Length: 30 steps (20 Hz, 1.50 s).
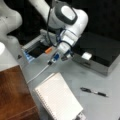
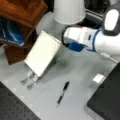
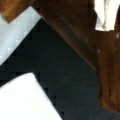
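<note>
My gripper [image 1: 62, 53] hangs at the end of the white arm, above the grey table, in both front views. In a front view it shows as a white hand [image 2: 65, 37] with a blue part, close to the upper right corner of a white spiral notebook [image 2: 42, 52]. The notebook [image 1: 58, 100] leans propped up, nearest to the hand. A black pen [image 1: 93, 92] lies on the table to the notebook's right, also seen in a front view [image 2: 62, 93]. The wrist view shows no fingers, only a white corner [image 3: 22, 100], a dark surface and brown wood.
A black box on a grey base [image 1: 100, 52] stands at the right, with a small white tag [image 1: 86, 56] at its edge. A wooden block [image 1: 13, 95] sits at the left. An open grey tray [image 1: 35, 47] and a white cable [image 1: 40, 72] lie behind the notebook.
</note>
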### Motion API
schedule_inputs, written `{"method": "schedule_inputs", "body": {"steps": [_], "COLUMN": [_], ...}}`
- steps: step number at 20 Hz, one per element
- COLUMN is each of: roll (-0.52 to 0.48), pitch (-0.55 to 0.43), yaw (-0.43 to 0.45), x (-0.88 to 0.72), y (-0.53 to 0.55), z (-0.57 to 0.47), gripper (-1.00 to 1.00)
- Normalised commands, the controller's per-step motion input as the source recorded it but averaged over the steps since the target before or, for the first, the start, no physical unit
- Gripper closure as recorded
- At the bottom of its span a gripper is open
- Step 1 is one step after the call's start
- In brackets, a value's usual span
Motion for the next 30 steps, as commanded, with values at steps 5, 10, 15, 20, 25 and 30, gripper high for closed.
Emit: {"method": "schedule_inputs", "body": {"steps": [5,10,15,20,25,30], "roll": [0.454,0.531,0.738,0.707,0.509,0.365], "pitch": [-0.338,-0.253,-0.27,-0.305,-0.318,-0.442], "yaw": [-0.32,-0.326,-0.475,-0.339,-0.107,0.045], "x": [-0.3,-0.39,-0.43,-0.39,-0.51,-0.62], "y": [0.16,0.09,-0.05,-0.2,-0.07,0.14], "z": [-0.01,0.02,0.07,0.03,-0.13,-0.29], "gripper": [-1.0,-1.0,-1.0,-1.0,-1.0,-1.0]}}
